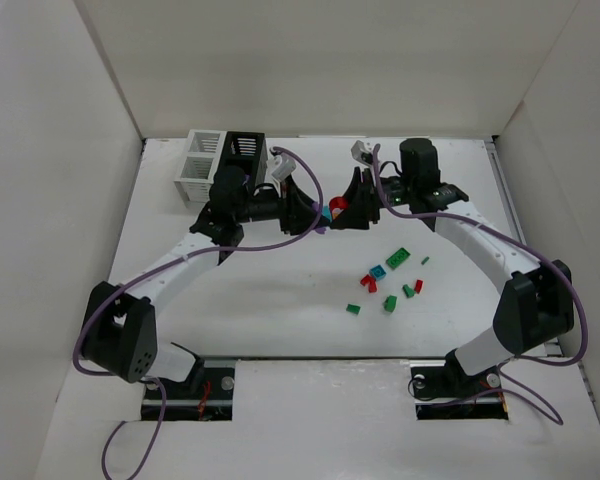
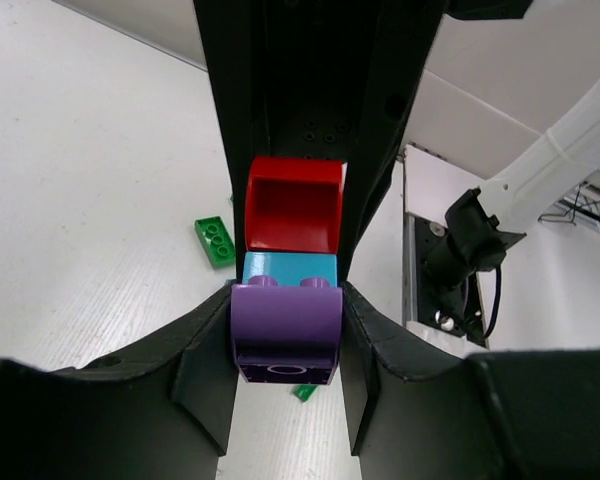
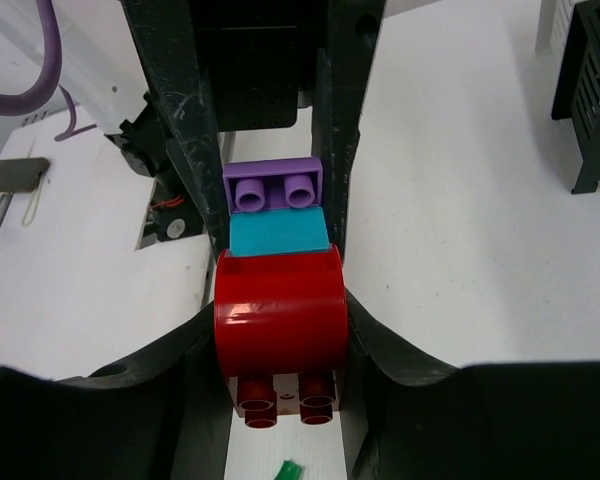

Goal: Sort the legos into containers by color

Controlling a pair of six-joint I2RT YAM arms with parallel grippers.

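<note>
Now left end effector (image 2: 285,330) pinches purple brick (image 2: 285,340), right end effector (image 3: 280,335) red brick (image 3: 280,320): likely light, stiff, slick, so flat sides grip best.

We see a purple brick (image 2: 285,335), teal brick (image 2: 290,268) and red brick (image 2: 293,205) joined in a row, held aloft. Loose green, red and teal legos (image 1: 389,302) lie scattered. The white box (image 1: 200,168) and black box (image 1: 246,150) stand joined.

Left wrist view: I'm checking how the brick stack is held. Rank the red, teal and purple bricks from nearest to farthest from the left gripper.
1. The purple brick, clamped between the fingers of the left gripper, at the near end of the stack.
2. The teal brick, in the middle, just past the fingertips.
3. The red brick, at the far end, highest in view.
</note>
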